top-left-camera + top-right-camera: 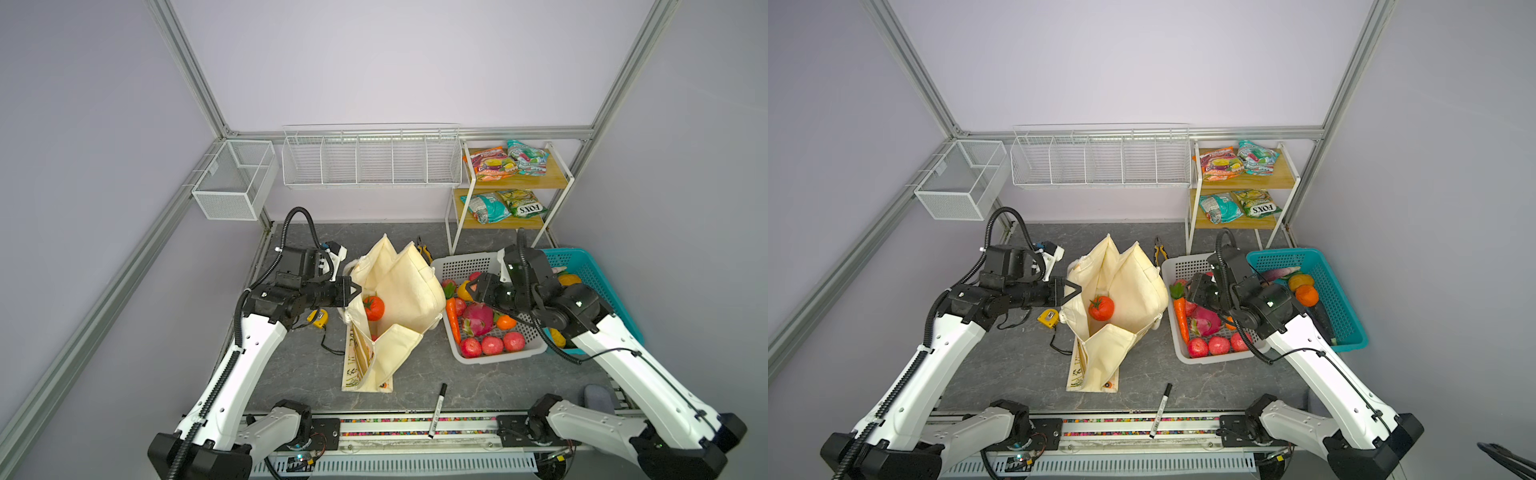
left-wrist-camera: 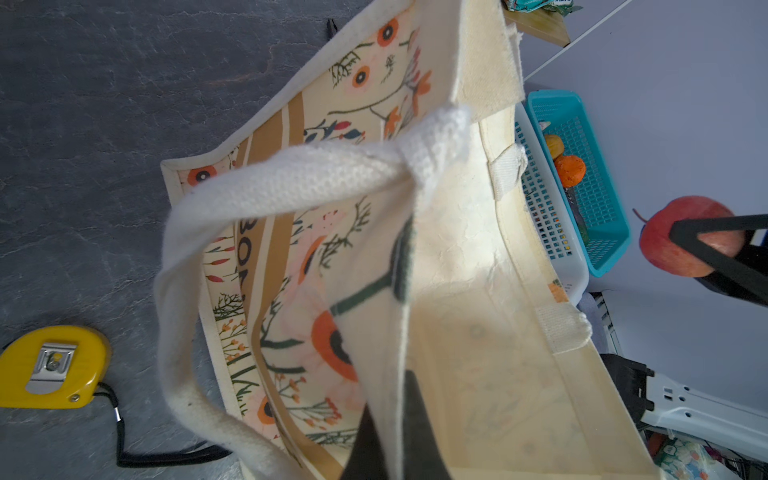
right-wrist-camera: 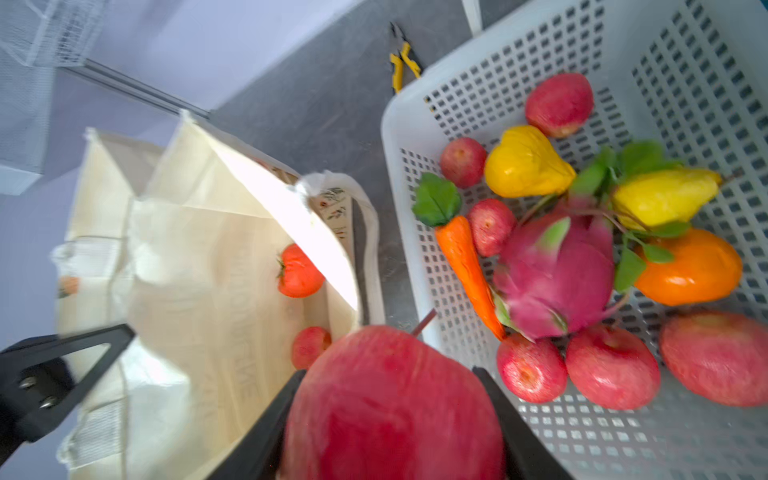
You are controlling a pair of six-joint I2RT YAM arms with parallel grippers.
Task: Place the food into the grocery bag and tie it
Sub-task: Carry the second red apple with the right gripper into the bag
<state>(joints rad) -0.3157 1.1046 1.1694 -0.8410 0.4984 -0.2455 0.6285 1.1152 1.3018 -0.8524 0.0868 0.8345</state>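
Observation:
The cream floral grocery bag (image 1: 399, 291) (image 1: 1129, 286) stands open at mid-table. My left gripper (image 1: 355, 289) (image 2: 390, 399) is shut on its near-left rim, with fabric pinched between the black fingers. Inside lie a red-orange tomato (image 1: 374, 307) (image 3: 298, 272) and a small red apple (image 3: 309, 347). My right gripper (image 1: 471, 286) (image 3: 390, 415) is shut on a big red apple (image 3: 390, 407) (image 2: 681, 237), held over the left part of the white basket (image 1: 461, 266). More food sits in that basket, including a yellow pear (image 3: 528, 162), a carrot (image 3: 461, 253) and a dragon fruit (image 3: 557, 270).
A teal basket (image 1: 590, 270) with an orange stands right of the white one. Snack packets (image 1: 494, 164) lie on the wooden shelf behind. A yellow tape measure (image 1: 318, 318) lies left of the bag, pliers (image 1: 423, 248) behind it and a marker (image 1: 437, 409) at the front edge.

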